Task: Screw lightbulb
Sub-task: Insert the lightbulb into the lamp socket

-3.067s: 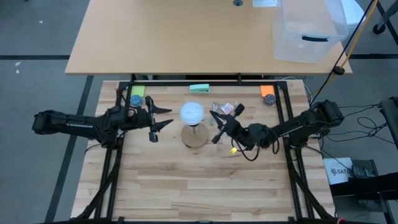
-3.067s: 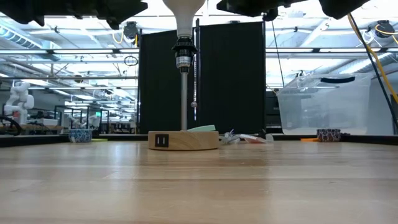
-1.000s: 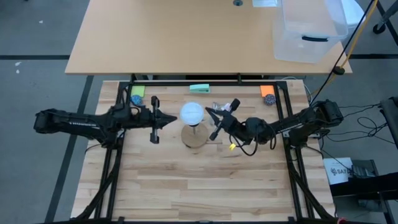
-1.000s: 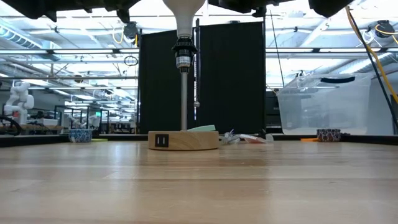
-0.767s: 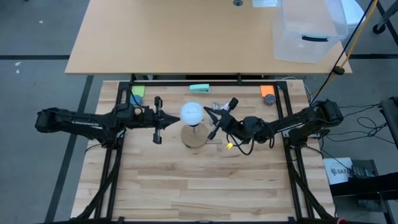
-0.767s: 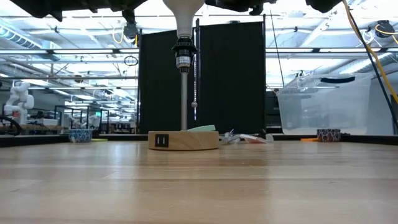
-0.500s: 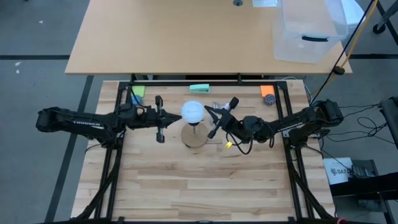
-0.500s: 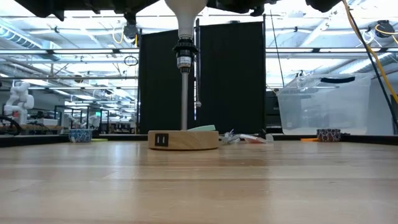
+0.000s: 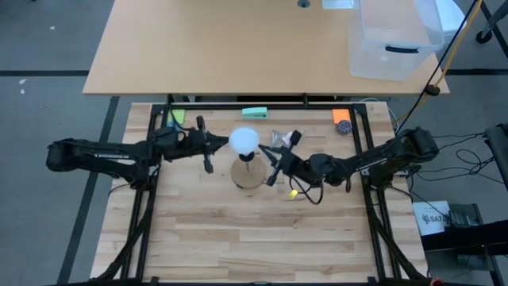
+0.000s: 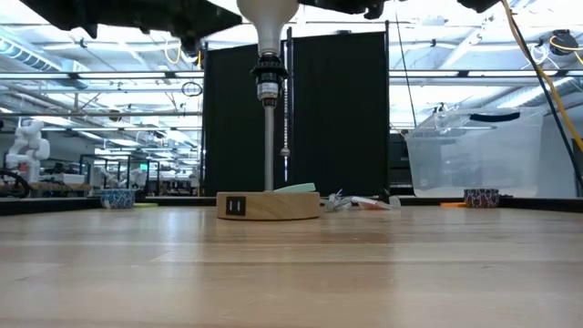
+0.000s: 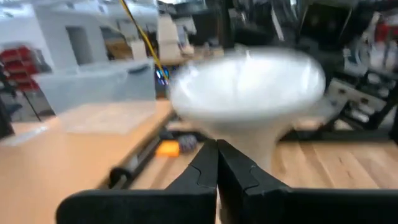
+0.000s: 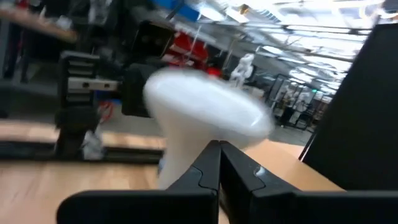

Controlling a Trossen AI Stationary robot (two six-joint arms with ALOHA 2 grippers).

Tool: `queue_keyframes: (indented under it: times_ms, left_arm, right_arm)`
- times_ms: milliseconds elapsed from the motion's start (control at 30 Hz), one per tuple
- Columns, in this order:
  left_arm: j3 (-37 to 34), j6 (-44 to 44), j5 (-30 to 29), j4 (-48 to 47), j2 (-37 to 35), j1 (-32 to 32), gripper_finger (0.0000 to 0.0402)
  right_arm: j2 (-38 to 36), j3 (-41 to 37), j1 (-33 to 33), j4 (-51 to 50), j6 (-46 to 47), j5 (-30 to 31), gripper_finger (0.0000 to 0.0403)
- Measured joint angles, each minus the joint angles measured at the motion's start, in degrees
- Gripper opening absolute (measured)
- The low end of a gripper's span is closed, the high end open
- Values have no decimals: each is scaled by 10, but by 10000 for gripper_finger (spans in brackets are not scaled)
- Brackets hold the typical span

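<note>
The white lightbulb [image 9: 244, 141] sits upright in the black socket [image 10: 267, 77] on top of a thin pole, which rises from the round wooden base [image 10: 269, 205]. My left gripper [image 9: 223, 144] is shut and points level at the bulb from the table's left. In the left wrist view its tips [image 11: 217, 144] stand in front of the bulb's tapering neck [image 11: 261, 140]. My right gripper [image 9: 264, 150] is also shut and points at the bulb [image 12: 205, 118] from the table's right, close to its side. My left gripper has its shut fingertips [image 11: 210, 149] right at the bulb's neck, coming level from the table's left; I cannot tell whether they touch it. My right gripper has its shut fingertips [image 12: 214, 149] right at the bulb's lower side [image 12: 180, 158], coming from the table's right and slightly upward; whether they touch it does not show.
A small clear bag [image 9: 282, 137] lies behind the base. A green pad [image 9: 255, 113] lies at the far edge, and an orange pad [image 9: 341, 117] and a green pad [image 9: 175, 117] sit in the far corners. On the far table stands a clear bin [image 9: 393, 40].
My left gripper has moved toward the table's right and a little toward its far edge, closing in on the bulb, and has shut. The bulb and its base stand where they were.
</note>
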Motion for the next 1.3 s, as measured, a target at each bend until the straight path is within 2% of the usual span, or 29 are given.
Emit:
queue_keyframes:
  times_ms: [333,500,867,1067,1300]
  left_arm:
    - [-1,8,7,-17,-3,-1,0]
    - [-1,30,7,-42,-23,-1,0]
    - [-1,56,12,-37,-75,-1,0]
    - [-1,45,61,-18,-75,-1,0]
    - [-1,32,79,-18,-70,-1,0]
  right_arm:
    - [0,0,10,-23,12,13,0]
    - [0,0,20,-33,6,62,0]
    - [0,5,5,31,-60,105,0]
    - [0,33,-12,11,-79,102,0]
    - [0,66,-18,-61,-57,85,0]
